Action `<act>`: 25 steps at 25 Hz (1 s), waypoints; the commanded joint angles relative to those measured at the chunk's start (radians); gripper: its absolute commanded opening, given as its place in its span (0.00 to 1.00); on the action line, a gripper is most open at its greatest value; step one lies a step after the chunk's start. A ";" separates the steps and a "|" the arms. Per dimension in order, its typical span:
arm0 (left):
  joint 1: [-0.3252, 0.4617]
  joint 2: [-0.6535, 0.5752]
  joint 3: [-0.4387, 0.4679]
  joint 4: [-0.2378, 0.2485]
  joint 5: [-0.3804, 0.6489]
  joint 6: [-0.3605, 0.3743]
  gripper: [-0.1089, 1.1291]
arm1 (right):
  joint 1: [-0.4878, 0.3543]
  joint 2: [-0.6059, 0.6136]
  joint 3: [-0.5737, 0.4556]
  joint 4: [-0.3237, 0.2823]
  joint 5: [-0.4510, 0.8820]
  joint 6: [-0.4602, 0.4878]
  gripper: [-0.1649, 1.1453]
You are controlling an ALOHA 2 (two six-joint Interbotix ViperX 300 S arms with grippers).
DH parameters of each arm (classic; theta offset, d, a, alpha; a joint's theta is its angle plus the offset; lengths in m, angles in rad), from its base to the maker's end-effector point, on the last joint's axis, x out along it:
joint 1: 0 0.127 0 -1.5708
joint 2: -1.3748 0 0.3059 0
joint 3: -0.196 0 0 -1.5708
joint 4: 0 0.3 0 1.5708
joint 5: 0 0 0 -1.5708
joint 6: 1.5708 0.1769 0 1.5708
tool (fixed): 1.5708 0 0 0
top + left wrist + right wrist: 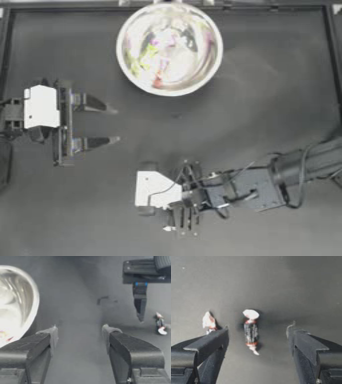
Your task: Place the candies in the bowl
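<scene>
Hovering: right gripper (256, 333), jaws wide, straddling black, white-ended candy (250, 331) on table (271, 281), well apart from bowl (169, 48). Risk: closing jaw catches the neighbouring candy (208, 321) too.

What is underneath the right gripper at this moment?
The right gripper hangs open over a black, white-ended candy lying on the table between its jaws. A second candy sits beside one jaw, partly hidden by it.
</scene>
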 commanded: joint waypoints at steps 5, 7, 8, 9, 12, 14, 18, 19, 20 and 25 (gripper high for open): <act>0.000 -0.021 -0.006 -0.002 -0.008 -0.003 0.82 | 0.008 0.009 -0.043 0.000 0.026 0.005 0.87; 0.000 -0.021 -0.005 -0.002 -0.008 -0.003 0.82 | 0.011 0.017 -0.048 0.002 0.031 0.006 0.87; 0.000 -0.021 -0.005 -0.002 -0.008 -0.003 0.82 | 0.012 0.020 -0.052 0.000 0.034 0.006 0.86; 0.000 -0.021 -0.003 -0.002 -0.008 -0.003 0.82 | 0.014 0.021 -0.055 -0.003 0.040 0.006 0.85; 0.000 -0.023 -0.002 -0.002 -0.008 -0.003 0.82 | 0.017 0.032 -0.067 -0.008 0.066 0.005 0.78; 0.000 -0.023 -0.002 -0.002 -0.008 -0.003 0.82 | 0.018 0.040 -0.075 -0.006 0.087 0.005 0.71; 0.000 -0.023 0.003 -0.002 -0.008 -0.005 0.82 | 0.023 0.051 -0.087 -0.005 0.103 0.005 0.59; 0.000 -0.023 0.005 -0.002 -0.008 -0.006 0.82 | 0.028 0.051 -0.091 -0.008 0.103 0.003 0.57; 0.000 -0.025 0.006 -0.002 -0.008 -0.006 0.82 | 0.028 0.051 -0.092 -0.008 0.104 0.002 0.54; 0.000 -0.034 0.009 -0.003 -0.008 -0.008 0.82 | 0.029 0.040 -0.095 -0.008 0.100 0.003 0.43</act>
